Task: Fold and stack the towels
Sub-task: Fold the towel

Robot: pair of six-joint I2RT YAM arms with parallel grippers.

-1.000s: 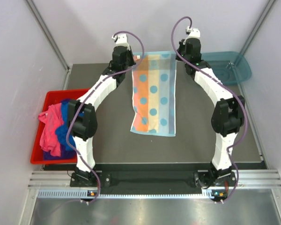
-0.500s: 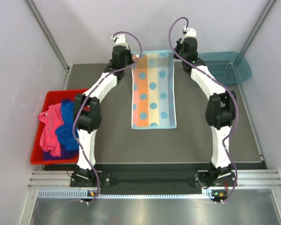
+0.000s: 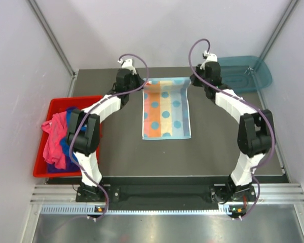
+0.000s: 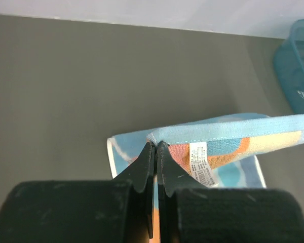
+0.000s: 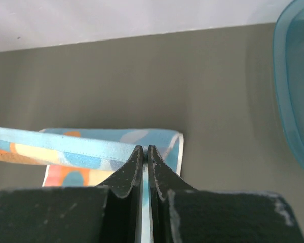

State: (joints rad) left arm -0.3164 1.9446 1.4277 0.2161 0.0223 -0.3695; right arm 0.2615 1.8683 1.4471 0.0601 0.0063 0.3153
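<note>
A striped towel with blue dots (image 3: 166, 109), orange, yellow and light blue, lies on the dark table with its far edge lifted. My left gripper (image 3: 143, 84) is shut on the towel's far left corner (image 4: 157, 137); a white label shows beside it. My right gripper (image 3: 191, 81) is shut on the far right corner (image 5: 145, 148). Both hold the far edge low over the table, stretched between them. The near part of the towel lies flat.
A red bin (image 3: 50, 109) at the left edge holds pink, blue and purple towels (image 3: 58, 136). A teal tray (image 3: 245, 72) sits at the far right; it also shows in the right wrist view (image 5: 296, 86). Grey walls close in the table.
Both grippers have come down and a little nearer with the towel's far edge. The towel hung high before; now most of it lies flat on the table.
</note>
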